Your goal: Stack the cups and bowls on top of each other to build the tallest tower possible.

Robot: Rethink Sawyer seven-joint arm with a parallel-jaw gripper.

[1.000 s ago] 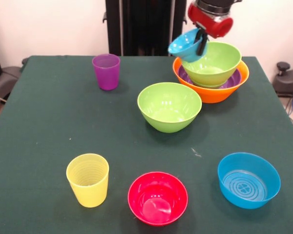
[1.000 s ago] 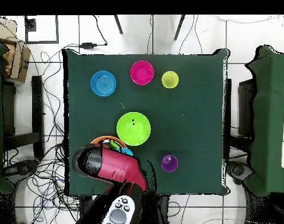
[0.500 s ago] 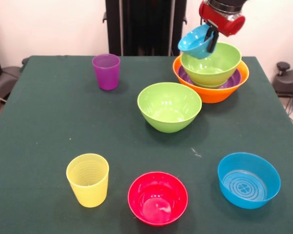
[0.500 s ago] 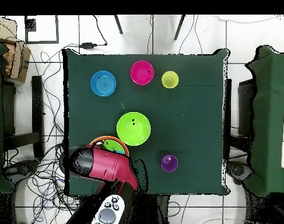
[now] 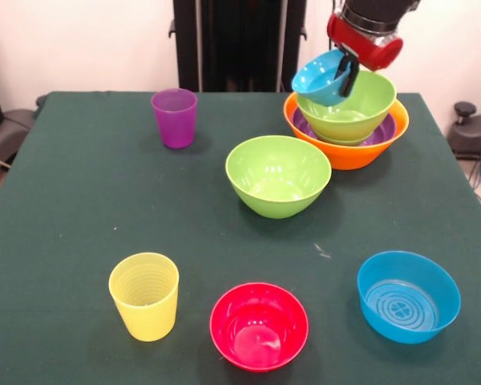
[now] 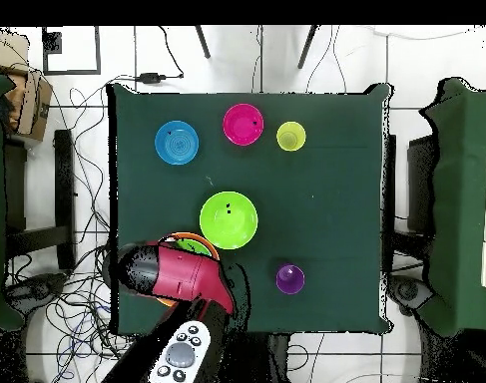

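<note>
The tower [image 5: 346, 132] stands at the far right of the table: a large orange bowl, a shallow purple bowl [image 5: 385, 128] in it, and a lime green bowl [image 5: 349, 104] on top. My gripper [image 5: 347, 70] is shut on the rim of a small blue bowl [image 5: 321, 78] and holds it tilted just above the tower's left edge. In the overhead view my arm [image 6: 177, 279] covers most of the tower [image 6: 192, 237]. A purple cup [image 5: 175, 117] stands at the far left. A yellow ribbed cup [image 5: 144, 295] stands near left.
A loose lime green bowl [image 5: 278, 175] sits mid-table next to the tower. A pink-red bowl [image 5: 259, 325] and a second blue bowl [image 5: 408, 295] sit along the near edge. The overhead view shows them as well: green [image 6: 229, 220], pink-red [image 6: 243, 124], blue [image 6: 177, 142].
My gripper has carried the small blue bowl slightly down and to the right, from beside the tower's left rim to over the lime green bowl's left edge. Everything else stays put.
</note>
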